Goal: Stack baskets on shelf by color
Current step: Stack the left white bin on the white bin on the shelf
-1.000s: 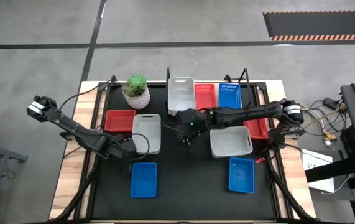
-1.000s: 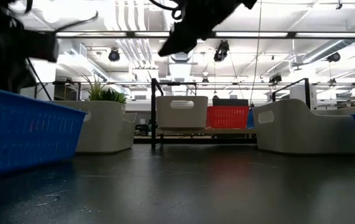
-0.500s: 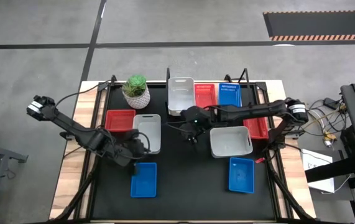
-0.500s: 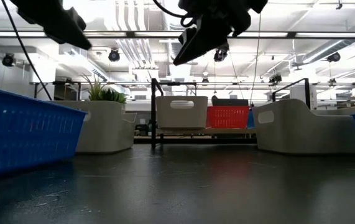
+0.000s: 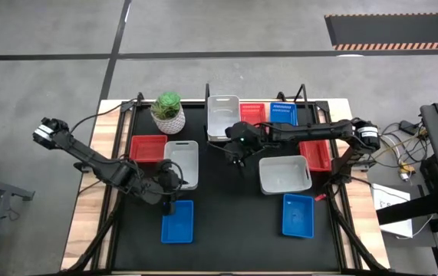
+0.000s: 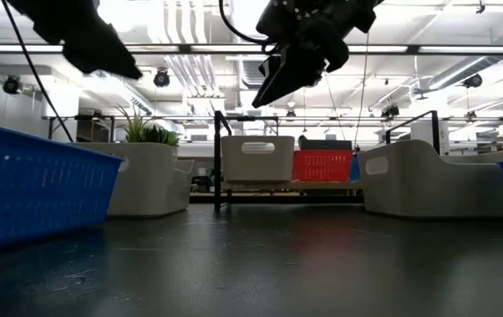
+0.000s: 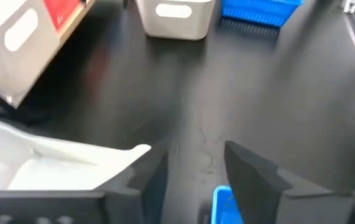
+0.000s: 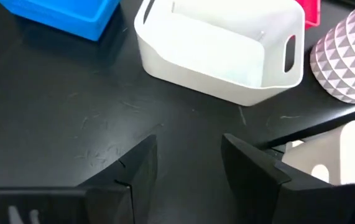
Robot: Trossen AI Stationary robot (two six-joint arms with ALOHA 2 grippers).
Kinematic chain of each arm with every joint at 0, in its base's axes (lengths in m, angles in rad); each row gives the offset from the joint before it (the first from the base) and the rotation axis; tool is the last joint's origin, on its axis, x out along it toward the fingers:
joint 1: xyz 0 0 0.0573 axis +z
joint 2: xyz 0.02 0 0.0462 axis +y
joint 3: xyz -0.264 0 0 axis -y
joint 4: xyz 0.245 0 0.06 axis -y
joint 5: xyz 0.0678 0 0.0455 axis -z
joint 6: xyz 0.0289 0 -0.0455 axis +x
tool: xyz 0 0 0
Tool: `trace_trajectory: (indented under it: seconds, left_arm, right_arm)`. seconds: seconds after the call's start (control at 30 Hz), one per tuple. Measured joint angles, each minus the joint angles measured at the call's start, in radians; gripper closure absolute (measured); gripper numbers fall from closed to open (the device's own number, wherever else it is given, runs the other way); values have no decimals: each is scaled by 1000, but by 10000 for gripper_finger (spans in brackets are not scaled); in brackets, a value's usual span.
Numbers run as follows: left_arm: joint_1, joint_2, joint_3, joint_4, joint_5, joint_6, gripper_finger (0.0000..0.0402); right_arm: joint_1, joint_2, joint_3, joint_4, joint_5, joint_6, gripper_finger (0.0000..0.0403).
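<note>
Hovering over the blue basket (image 5: 177, 221), our left gripper (image 5: 166, 201) is spread, empty; a descent risks clipping the white basket (image 5: 182, 162). Right gripper (image 5: 238, 156) parted, idle.

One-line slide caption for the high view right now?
Left gripper hovers open by a blue basket; right gripper hangs open near the shelf, holding three baskets.

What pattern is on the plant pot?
The pot has a pattern of white and grey triangles. It shows best in the right wrist view.
</note>
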Motion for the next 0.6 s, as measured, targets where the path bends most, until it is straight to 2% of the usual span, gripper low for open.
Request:
trace_trajectory:
  seconds: [0.1,0.2,0.43,0.6]
  left_arm:
    - [0,0,-18,0,-1,0,209]
    - [5,5,-43,0,-1,-2,188]
    - [6,65,-119,36,-10,-29,183]
    - [29,133,-126,42,-31,-29,183]
  right_arm:
    - [-1,2,-1,0,-1,-7,234]
    - [0,2,-3,0,-6,-26,234]
    - [0,4,-10,33,-72,-22,234]
    - [1,5,-27,78,-108,-3,234]
